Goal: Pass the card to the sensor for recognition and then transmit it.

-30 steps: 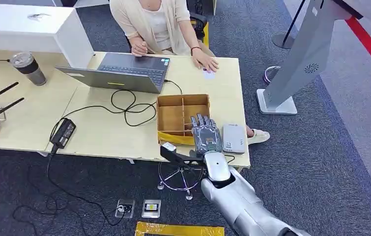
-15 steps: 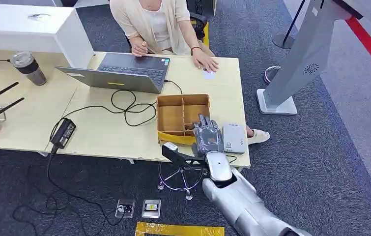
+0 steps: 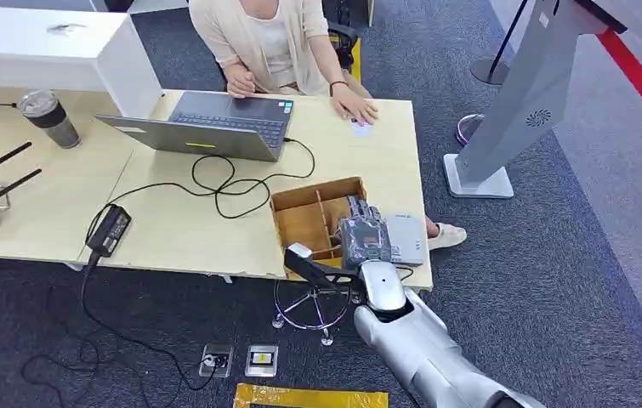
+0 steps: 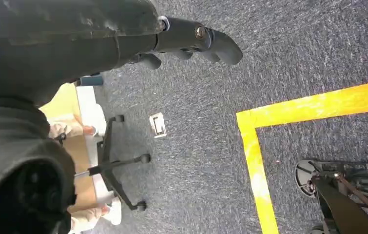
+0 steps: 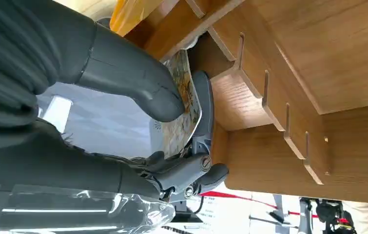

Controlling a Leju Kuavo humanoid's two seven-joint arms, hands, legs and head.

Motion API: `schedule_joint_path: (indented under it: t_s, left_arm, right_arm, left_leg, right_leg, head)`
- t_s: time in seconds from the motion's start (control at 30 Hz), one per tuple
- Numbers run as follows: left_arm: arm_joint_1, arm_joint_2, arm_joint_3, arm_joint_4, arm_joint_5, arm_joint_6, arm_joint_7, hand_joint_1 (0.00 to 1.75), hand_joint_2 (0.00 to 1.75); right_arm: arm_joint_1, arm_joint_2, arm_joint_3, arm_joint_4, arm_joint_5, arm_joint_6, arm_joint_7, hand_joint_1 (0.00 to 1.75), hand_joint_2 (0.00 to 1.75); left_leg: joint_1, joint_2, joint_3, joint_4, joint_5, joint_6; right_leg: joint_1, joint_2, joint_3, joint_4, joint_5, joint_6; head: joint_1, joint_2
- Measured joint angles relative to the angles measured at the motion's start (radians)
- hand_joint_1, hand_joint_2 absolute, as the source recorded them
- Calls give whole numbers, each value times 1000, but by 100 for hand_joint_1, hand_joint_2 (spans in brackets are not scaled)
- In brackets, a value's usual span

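My right hand (image 3: 361, 240) reaches into the near right compartment of a wooden divided box (image 3: 304, 223) on the table. In the right wrist view its thumb (image 5: 138, 80) presses a card with a printed pattern (image 5: 184, 97) against the fingers, beside the box's slotted divider (image 5: 279, 58). A flat white sensor unit (image 3: 406, 238) lies just right of the box, next to my hand. The left hand (image 4: 74, 39) hangs over the carpet with its fingers (image 4: 206, 39) apart and nothing in them.
A person (image 3: 275, 42) sits at the far side behind a laptop (image 3: 215, 123), one hand by a small white card (image 3: 361, 130). Cables and a power brick (image 3: 109, 229) cross the table (image 3: 181, 229). A cup (image 3: 49, 117) stands far left, a kiosk stand (image 3: 521, 102) on the right.
The wooden box has swung askew and slid toward the table's near edge. My right hand has shifted slightly to the right, fingers closed on the card.
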Motion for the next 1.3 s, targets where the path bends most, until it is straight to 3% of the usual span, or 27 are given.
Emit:
schedule_joint_path:
  t_s: [1.3]
  left_arm:
    - [0,0,0,0,0,0,2,0,0]
  right_arm:
    - [-1,-5,0,1,1,-3,5,175,175]
  left_leg:
    - [0,0,0,0,0,0]
  right_leg:
    - [0,0,0,0,0,0]
  head:
    - [0,0]
